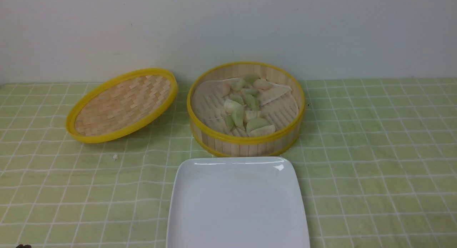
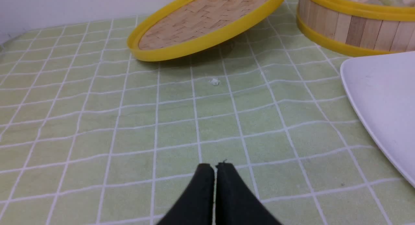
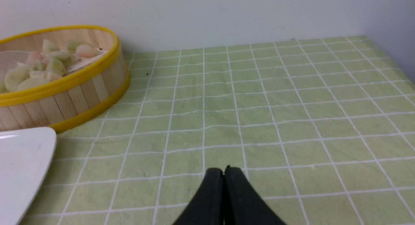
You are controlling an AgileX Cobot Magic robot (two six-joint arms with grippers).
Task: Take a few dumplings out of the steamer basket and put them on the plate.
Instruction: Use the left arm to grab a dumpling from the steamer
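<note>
The steamer basket [image 1: 246, 139] stands at the middle of the table, its bamboo wall also in the left wrist view [image 2: 353, 29] and right wrist view [image 3: 65, 98]. Several pale green and pinkish dumplings [image 1: 246, 105] lie on its white liner, and the dumplings [image 3: 48, 67] show over the rim. The white square plate [image 1: 237, 201] sits bare just in front of the basket. My left gripper [image 2: 214, 165] is shut on nothing, low over the cloth left of the plate [image 2: 382, 101]. My right gripper [image 3: 223, 169] is shut and empty, right of the plate [image 3: 22, 163].
The shallow woven lid [image 1: 123, 105] with a yellow rim leans tilted on the cloth left of the basket. A small white crumb [image 1: 115, 156] lies in front of it. A green checked cloth [image 1: 375, 162] covers the table, and a pale wall stands behind.
</note>
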